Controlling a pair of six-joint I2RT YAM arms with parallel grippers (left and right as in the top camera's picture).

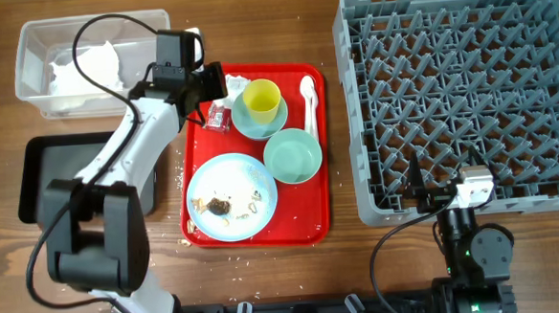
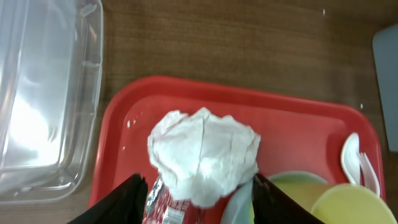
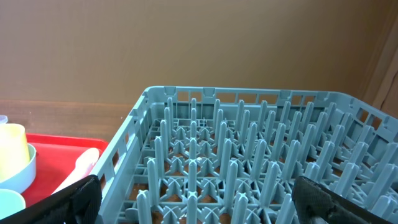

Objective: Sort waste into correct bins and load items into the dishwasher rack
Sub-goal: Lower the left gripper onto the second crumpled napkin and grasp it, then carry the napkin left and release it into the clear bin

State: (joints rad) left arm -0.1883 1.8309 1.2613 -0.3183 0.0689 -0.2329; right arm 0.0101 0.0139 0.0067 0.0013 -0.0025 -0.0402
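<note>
A flat red plastic serving tray (image 1: 304,217) lies between a clear plastic rectangular tub (image 1: 28,83), left, and a large grey plastic lattice rack (image 1: 353,95), right. On it a small yellow cup (image 1: 262,100) stands in a light blue bowl (image 1: 249,128), behind a mint-green bowl (image 1: 293,157).

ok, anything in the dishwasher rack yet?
No, the dishwasher rack holds only its own pegs; the yellow cup stands in the light blue bowl.

Overhead view: bright, even light from above; the table (image 1: 296,280) shows only soft, short shadows beside the rack (image 1: 468,99). Left wrist view: strong glare on the tub (image 2: 37,112); the napkin (image 2: 202,155) is close to white-out, folds still legible. Right wrist view: mostly sharp, with softness at the lower corners.
</note>
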